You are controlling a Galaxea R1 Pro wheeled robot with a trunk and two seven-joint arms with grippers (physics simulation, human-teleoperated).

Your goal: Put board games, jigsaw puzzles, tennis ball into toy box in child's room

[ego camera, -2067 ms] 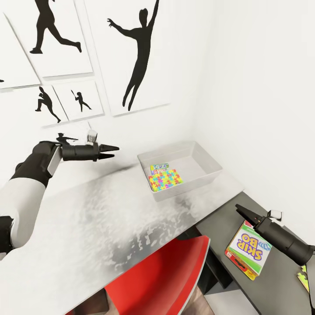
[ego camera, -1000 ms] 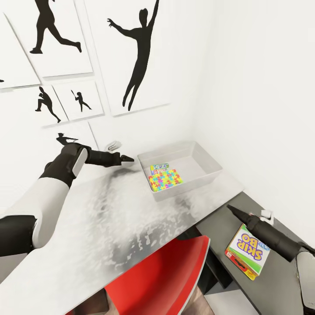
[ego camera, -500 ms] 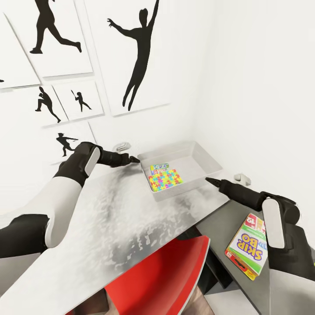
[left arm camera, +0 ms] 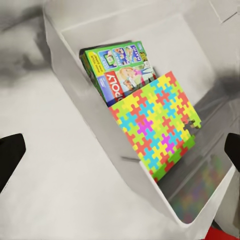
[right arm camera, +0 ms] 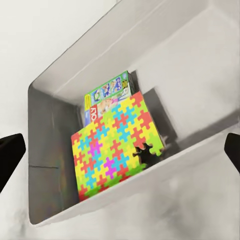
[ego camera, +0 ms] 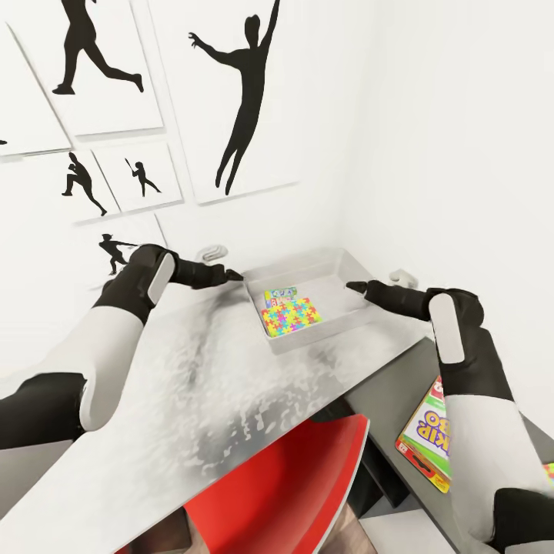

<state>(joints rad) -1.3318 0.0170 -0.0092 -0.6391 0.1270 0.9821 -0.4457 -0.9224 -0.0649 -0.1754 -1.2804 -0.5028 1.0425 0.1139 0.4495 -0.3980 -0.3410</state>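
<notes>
Green "POLY" board game, "SKIP" box, perhaps Skip-Bo

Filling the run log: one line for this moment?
left gripper: open, empty | right gripper: open, empty | grey plastic toy box: between grippers, holds colourful jigsaw puzzle

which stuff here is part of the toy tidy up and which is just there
Part of the job:
- toy box
- jigsaw puzzle, in the box
- board game, in the box behind the puzzle
- Skip-Bo game, outside the box on the dark surface

Just there:
- red chair
- silhouette pictures
</notes>
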